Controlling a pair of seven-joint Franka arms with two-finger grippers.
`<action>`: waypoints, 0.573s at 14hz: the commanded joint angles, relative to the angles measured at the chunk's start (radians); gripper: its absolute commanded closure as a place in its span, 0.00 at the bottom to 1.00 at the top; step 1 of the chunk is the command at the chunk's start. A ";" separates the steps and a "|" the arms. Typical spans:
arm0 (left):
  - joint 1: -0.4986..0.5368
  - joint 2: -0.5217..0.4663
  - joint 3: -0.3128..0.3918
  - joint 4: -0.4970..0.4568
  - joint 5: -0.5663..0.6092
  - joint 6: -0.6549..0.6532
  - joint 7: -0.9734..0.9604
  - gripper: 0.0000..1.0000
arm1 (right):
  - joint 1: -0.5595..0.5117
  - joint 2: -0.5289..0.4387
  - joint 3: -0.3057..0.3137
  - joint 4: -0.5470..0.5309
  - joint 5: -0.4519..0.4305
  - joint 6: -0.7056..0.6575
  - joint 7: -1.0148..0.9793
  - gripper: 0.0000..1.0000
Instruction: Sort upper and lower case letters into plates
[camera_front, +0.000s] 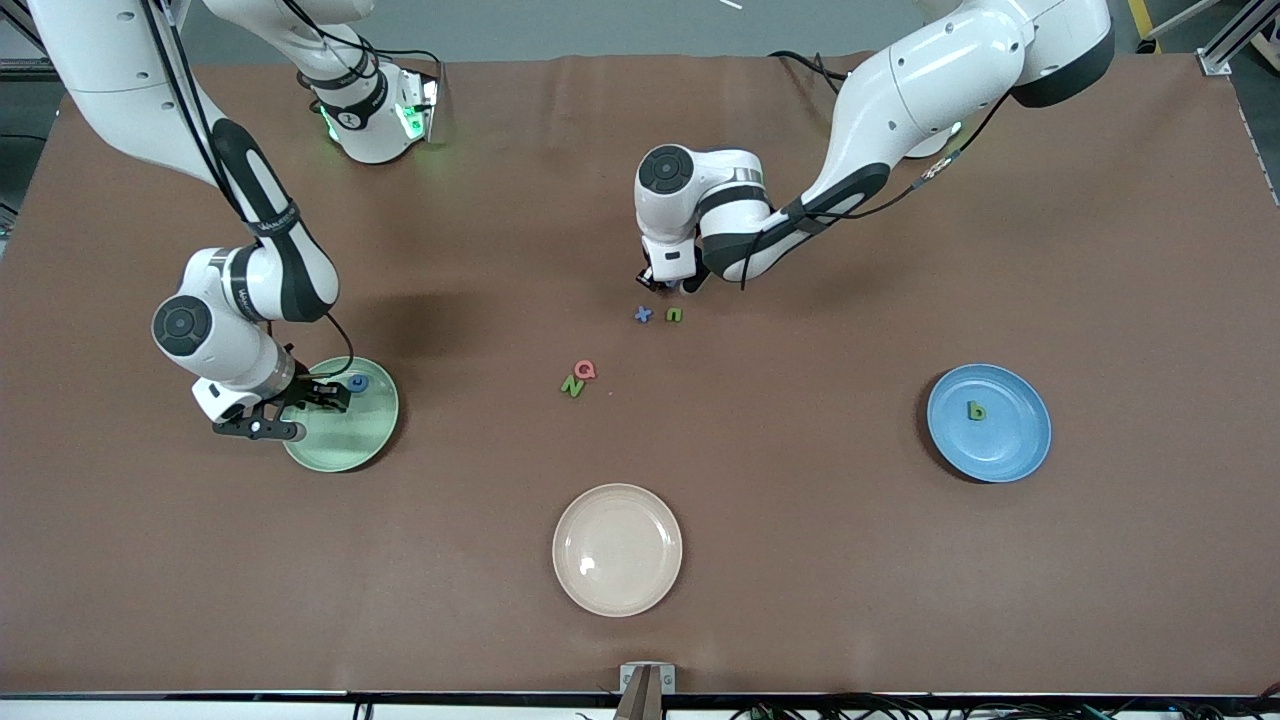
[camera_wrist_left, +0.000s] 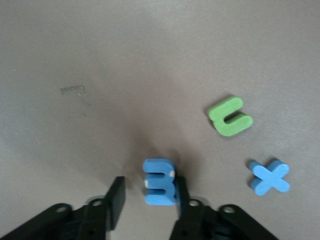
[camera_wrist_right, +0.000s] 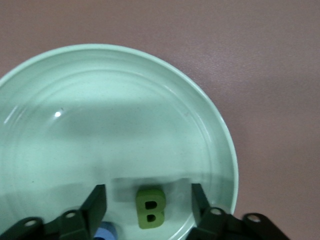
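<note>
- The cream plate (camera_front: 617, 549) sits nearest the front camera. It is bare, so it looks like it is not one of the sorting plates.
- The sky blue plate (camera_front: 989, 422) lies toward the left arm's end of the counter (camera_front: 900, 600). A small green b (camera_front: 976, 411) rests in it, so this plate seems to be for little letters.
- The mint green plate (camera_front: 340, 414) lies toward the right arm's end. A green B (camera_wrist_right: 150, 208) lies in it, with a blue letter (camera_front: 358, 381) close by, so this plate seems to be for big letters.
- The right hand (camera_wrist_right: 149, 204) hangs low over the mint plate, pointing down. Its fingers are spread wide on both sides of the green B and do not touch it. I think it has let the B go there.
- A pink Q (camera_front: 586, 370) and a green N (camera_front: 572, 386) touch each other in the middle of the counter, not yet sorted.
- Farther from the camera lie a blue x (camera_wrist_left: 270, 177) and a green n (camera_wrist_left: 230, 117), near each other.
- The left arm bends down to the counter just past those two. The left hand (camera_wrist_left: 147, 197) has narrow fingers around a blue letter (camera_wrist_left: 159, 181) that lies flat. One finger touches it; I cannot tell if it is gripped yet.
</note>
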 joint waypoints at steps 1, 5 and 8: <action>-0.046 0.007 0.032 0.015 -0.013 0.016 -0.016 0.66 | -0.007 -0.023 0.071 0.048 0.006 -0.109 0.122 0.00; -0.064 0.005 0.045 0.015 -0.003 0.016 -0.004 0.86 | 0.027 -0.019 0.184 0.096 0.004 -0.156 0.413 0.00; -0.080 -0.001 0.048 0.015 0.004 0.010 0.005 0.98 | 0.157 0.013 0.184 0.160 0.003 -0.156 0.667 0.00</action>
